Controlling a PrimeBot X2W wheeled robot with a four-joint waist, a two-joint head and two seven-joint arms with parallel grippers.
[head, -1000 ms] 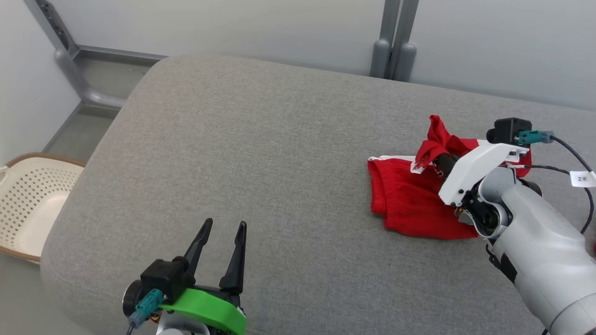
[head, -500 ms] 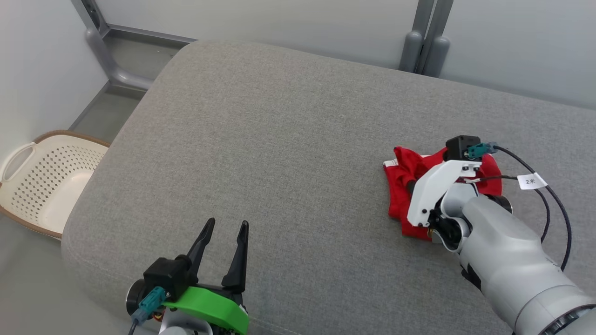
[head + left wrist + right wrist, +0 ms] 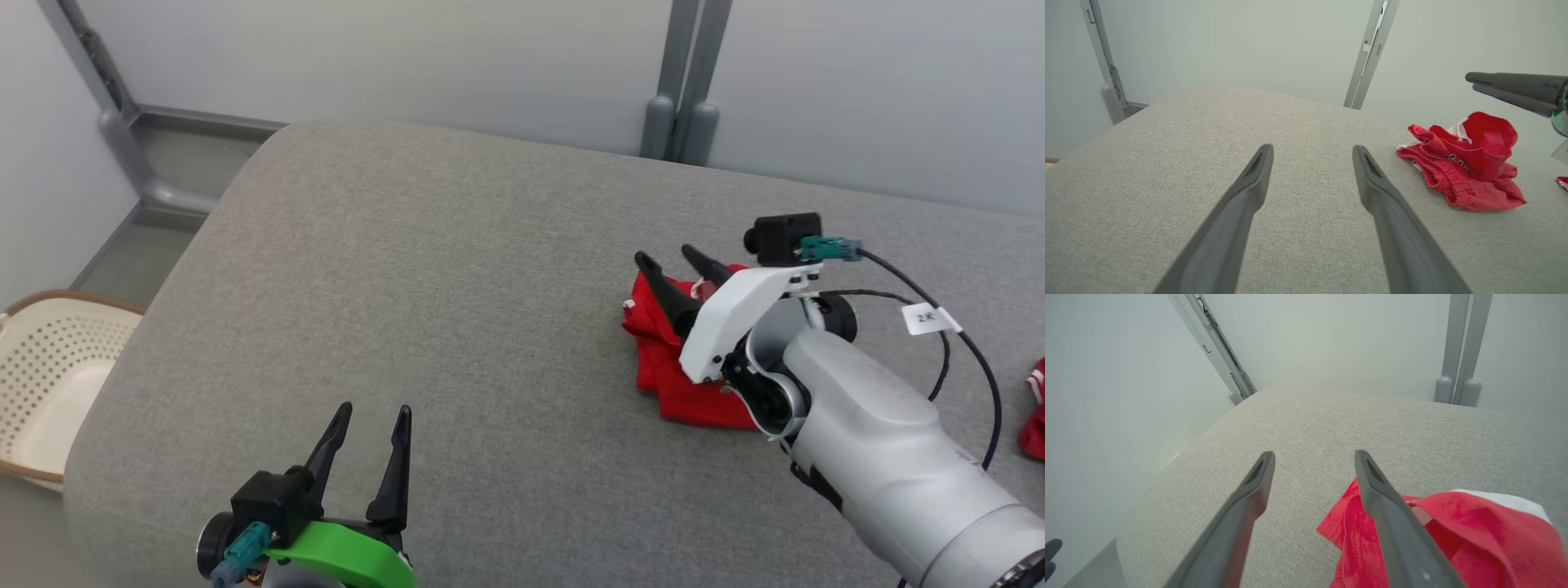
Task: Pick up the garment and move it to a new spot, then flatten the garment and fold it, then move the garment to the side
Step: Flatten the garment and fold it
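Cushion point(image 3: 449, 286) bears garment point(image 3: 657, 371) half hidden by right tool point(image 3: 664, 254).

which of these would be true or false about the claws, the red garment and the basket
The right claw is open. True.
The right claw grips the red garment. False: it hovers above the garment, with nothing between its fingers.
The garment lies flat. False: it is crumpled on the grey cushion.
The left claw is open and empty. True.
The basket stands on the cushion. False: the basket stands beside it, lower down.

One garment point(image 3: 658, 371), maybe another garment point(image 3: 1035, 418), one basket point(image 3: 39, 359)
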